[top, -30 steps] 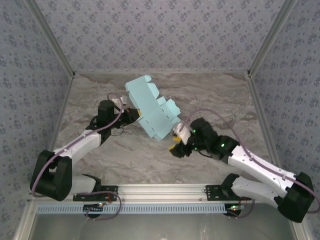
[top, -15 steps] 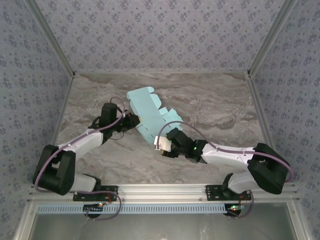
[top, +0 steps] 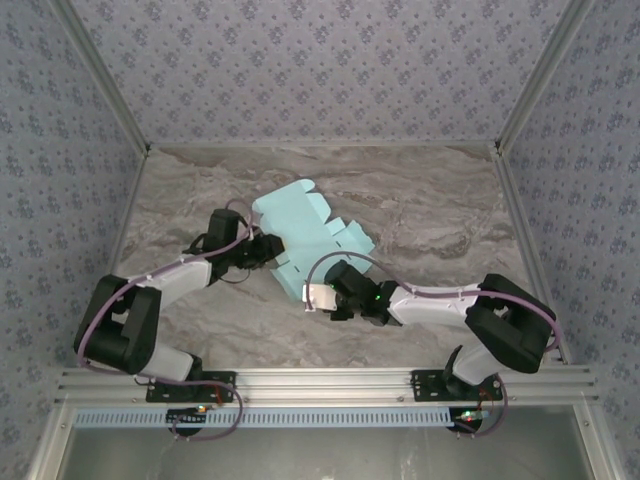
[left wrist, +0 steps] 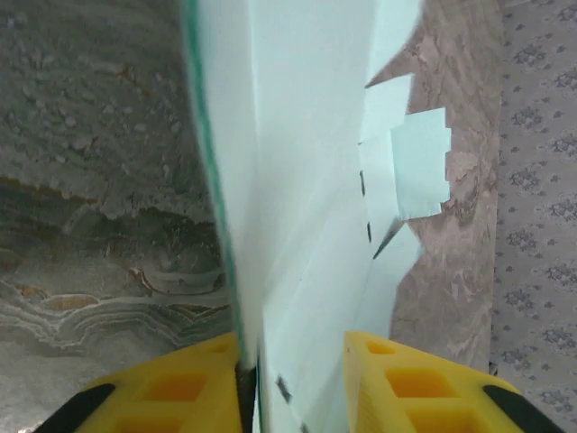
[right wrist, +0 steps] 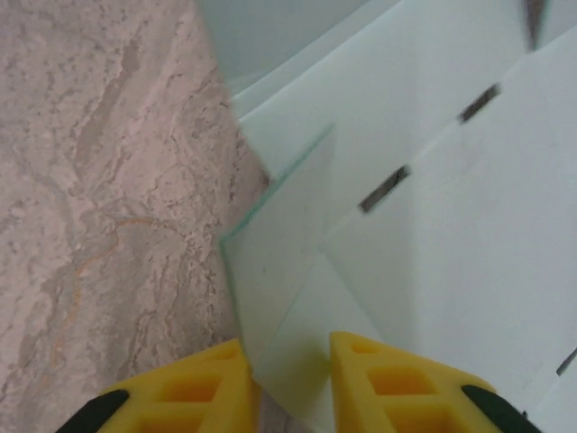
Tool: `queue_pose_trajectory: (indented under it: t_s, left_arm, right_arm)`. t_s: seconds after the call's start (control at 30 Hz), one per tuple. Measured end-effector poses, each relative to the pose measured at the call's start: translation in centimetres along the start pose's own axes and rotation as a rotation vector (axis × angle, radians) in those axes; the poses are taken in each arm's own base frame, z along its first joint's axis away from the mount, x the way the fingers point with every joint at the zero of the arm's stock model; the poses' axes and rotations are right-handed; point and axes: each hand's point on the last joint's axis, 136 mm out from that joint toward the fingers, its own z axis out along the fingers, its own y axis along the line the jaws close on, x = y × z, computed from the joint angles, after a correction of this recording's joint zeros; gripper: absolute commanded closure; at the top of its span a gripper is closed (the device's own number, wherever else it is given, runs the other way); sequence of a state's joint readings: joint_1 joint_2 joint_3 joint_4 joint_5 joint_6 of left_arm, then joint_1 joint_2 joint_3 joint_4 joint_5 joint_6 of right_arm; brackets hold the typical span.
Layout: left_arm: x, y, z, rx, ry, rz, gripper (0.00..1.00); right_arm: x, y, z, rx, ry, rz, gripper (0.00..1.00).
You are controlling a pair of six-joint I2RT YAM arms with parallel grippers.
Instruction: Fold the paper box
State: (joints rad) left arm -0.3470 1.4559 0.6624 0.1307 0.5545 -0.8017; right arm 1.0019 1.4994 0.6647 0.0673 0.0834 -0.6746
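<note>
The paper box (top: 312, 232) is a mint die-cut sheet with flaps and slits, lying slanted in the middle of the marble table. My left gripper (top: 268, 250) is at its left edge. In the left wrist view the sheet (left wrist: 306, 180) runs edge-on between the yellow fingers, against the left one and apart from the right one; the gripper (left wrist: 293, 347) is open. My right gripper (top: 312, 296) is at the sheet's near corner. There, a raised corner flap (right wrist: 288, 271) lies in the gap of the open right gripper (right wrist: 293, 347).
The marble table (top: 440, 220) is walled by patterned panels at the back and both sides. An aluminium rail (top: 320, 380) runs along the near edge with both arm bases. The right arm's elbow (top: 515, 320) sits folded at the near right.
The right arm has swung left along the sheet's near edge to its near-left corner. The sheet has sunk lower and flatter. The left gripper has moved lower.
</note>
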Motion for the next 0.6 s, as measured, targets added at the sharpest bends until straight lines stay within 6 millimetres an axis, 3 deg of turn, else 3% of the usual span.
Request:
queue_pose_trajectory:
  t_s: [0.1, 0.33, 0.5, 0.6]
  left_arm:
    - [0.5, 0.9, 0.7, -0.016, 0.029, -0.024, 0.65]
    - [1.2, 1.5, 1.3, -0.019, 0.065, -0.062, 0.60]
    - [1.1, 1.4, 1.2, -0.017, 0.063, -0.055, 0.42]
    - [0.9, 0.9, 0.5, -0.017, 0.045, -0.030, 0.38]
  right_arm:
    - [-0.2, -0.1, 0.0, 0.003, -0.008, -0.010, 0.93]
    - [-0.5, -0.3, 0.1, 0.014, -0.020, -0.013, 0.99]
    - [-0.6, -0.3, 0.0, 0.005, -0.029, -0.008, 1.00]
    - [-0.5, -0.6, -0.5, 0.006, -0.049, 0.019, 1.00]
